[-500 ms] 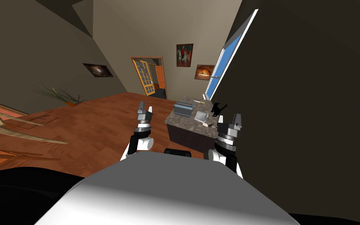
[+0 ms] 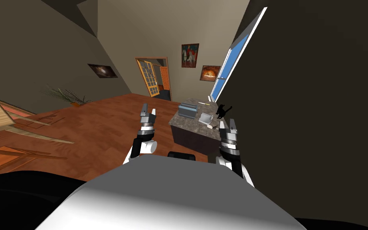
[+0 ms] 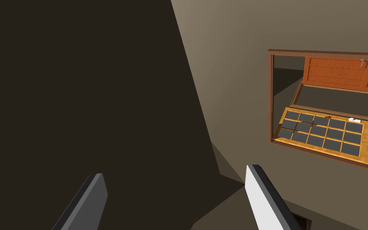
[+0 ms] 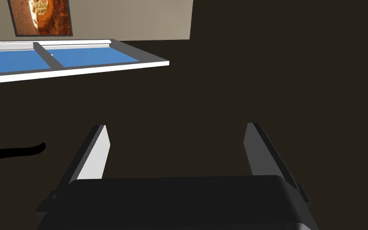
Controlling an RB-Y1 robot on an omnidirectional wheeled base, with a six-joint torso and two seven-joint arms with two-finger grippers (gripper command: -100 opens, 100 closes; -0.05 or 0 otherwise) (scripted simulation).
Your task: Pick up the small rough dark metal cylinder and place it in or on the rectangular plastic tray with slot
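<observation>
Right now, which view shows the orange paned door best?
The left wrist view: the door is large, its panes distinct, though cut at one edge. In the head view the door is whole but small. The right wrist view faces the window.

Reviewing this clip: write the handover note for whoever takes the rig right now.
Left gripper: open, empty, raised left of the stone-topped table.
Right gripper: open, empty, raised by that table's right side.
On the table: a light grey tray-like thing, likely the target tray; the cylinder is too small to pick out.
Done: nothing grasped.
Left: find and grasp the cylinder, set it on the tray.
</observation>
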